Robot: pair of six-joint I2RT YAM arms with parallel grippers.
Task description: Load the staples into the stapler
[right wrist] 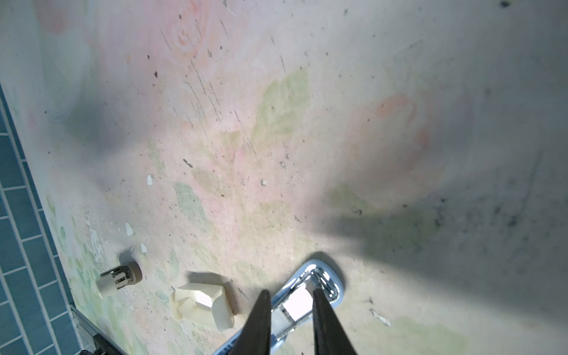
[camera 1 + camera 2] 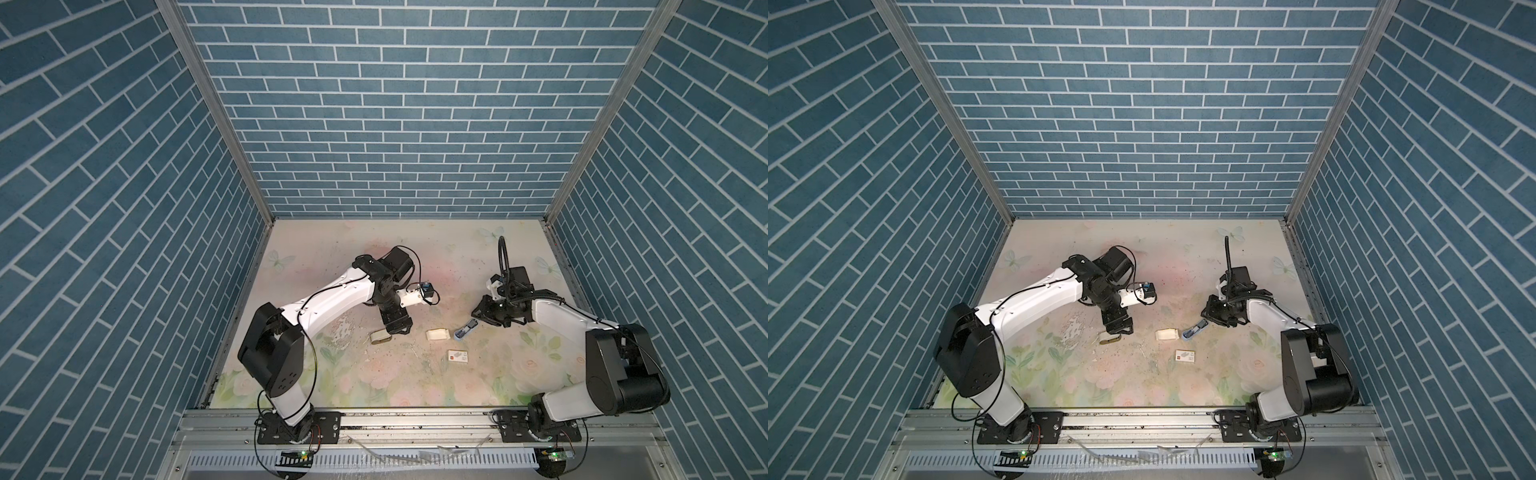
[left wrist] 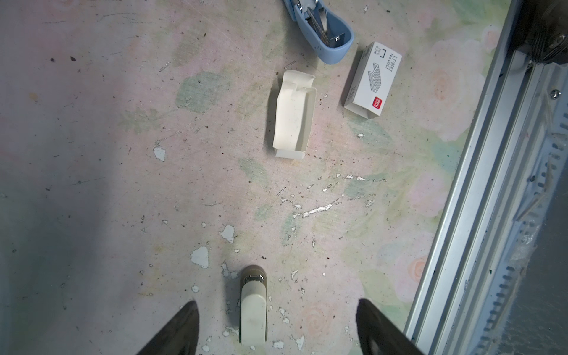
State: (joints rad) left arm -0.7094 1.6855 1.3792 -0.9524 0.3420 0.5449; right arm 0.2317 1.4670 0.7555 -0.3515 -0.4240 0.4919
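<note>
Blue stapler (image 2: 465, 330) lies open right of centre, long axis diagonal — far end under the right gripper (image 1: 290, 292), jaws narrowly apart, grip unclear. Left gripper (image 3: 276, 302) gapes wide above a beige stapler (image 3: 253, 307).

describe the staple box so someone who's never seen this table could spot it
On the floral table, find the small cluster of items between the two arms. The staple box lies nearest the front edge, just in front of the cream tray and blue stapler. It alone carries print: a white sleeve with a staple drawing and a red logo.
</note>
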